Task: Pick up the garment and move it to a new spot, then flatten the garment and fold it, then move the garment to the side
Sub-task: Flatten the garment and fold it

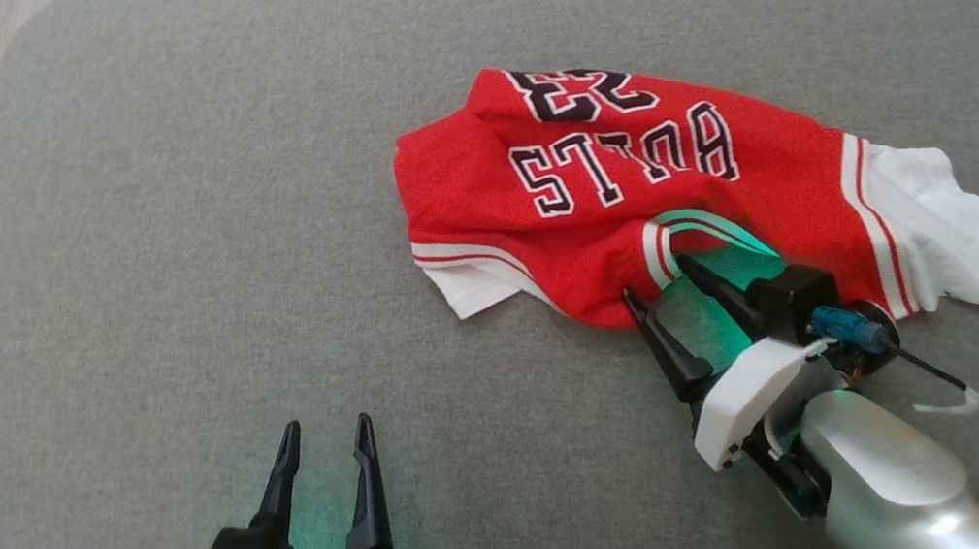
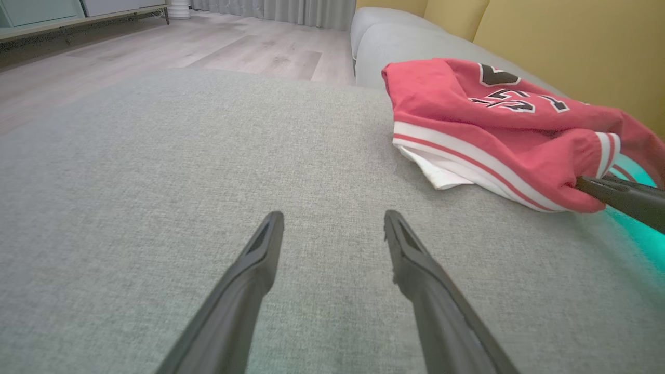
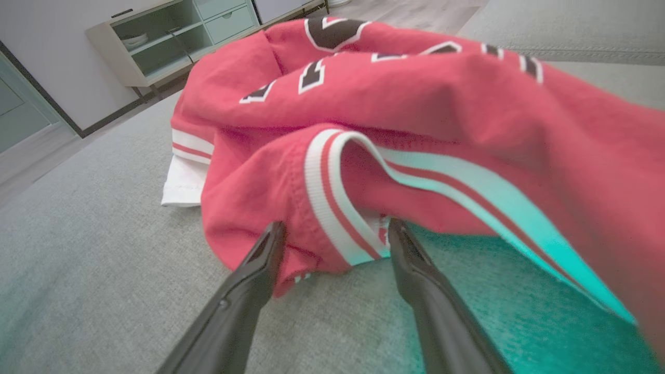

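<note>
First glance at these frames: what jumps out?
A crumpled red jersey lies right of centre on the grey cushion, its lettering upside down in the head view. The right tool, open, straddles the jersey's striped near edge in a green glow. The left tool is open over bare cushion, apart from the jersey.

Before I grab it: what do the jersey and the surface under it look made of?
Jersey: looks like a thin, soft synthetic knit, matte red; it slumps in loose folds. Its striped trim seems to be ribbed knit, with fine ridges across the band. Cushion: grey woven upholstery, matte, with a coarse weave visible up close.
</note>
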